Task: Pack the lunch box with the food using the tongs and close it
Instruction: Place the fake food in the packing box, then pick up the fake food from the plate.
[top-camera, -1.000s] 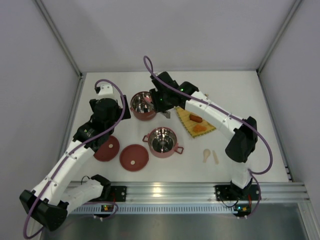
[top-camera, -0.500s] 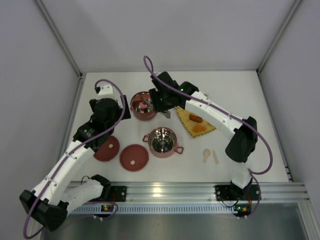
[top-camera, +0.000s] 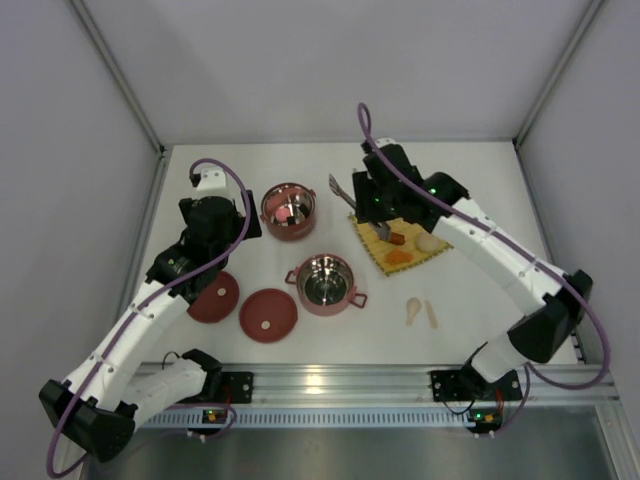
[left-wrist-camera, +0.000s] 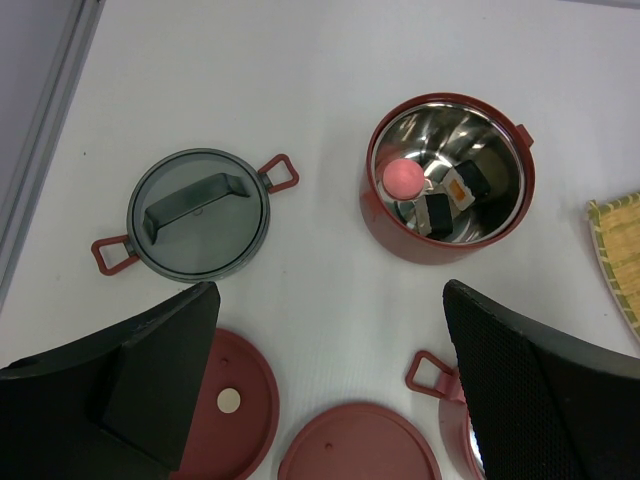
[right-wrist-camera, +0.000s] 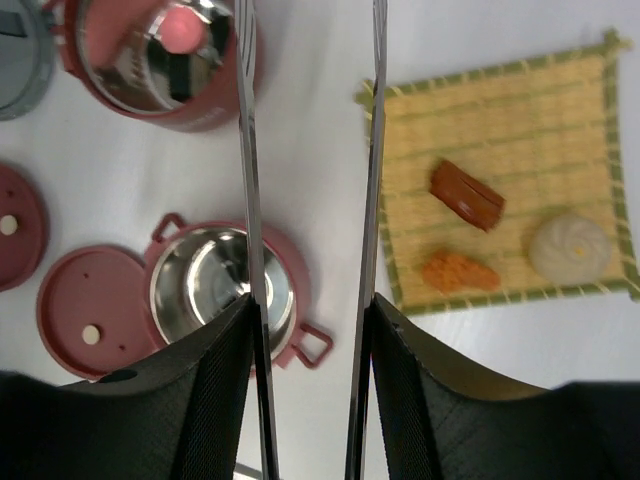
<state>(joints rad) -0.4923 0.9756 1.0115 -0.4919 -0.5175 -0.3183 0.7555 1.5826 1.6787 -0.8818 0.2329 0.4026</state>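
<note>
The tongs are clamped in the right gripper's jaws, with their two arms apart and reaching forward. Right of those jaws, the mat holds the sausage, orange piece and cream piece. Left of them sits the near pot. The left gripper's jaws gape wide. Ahead of them, the far pot holds a pink round and rolls.

We see a white tabletop carrying a far bowl, a near bowl, a small red lid just beside a larger red lid, a grey handled lid, a yellow mat, and a beige spoon and stick.
</note>
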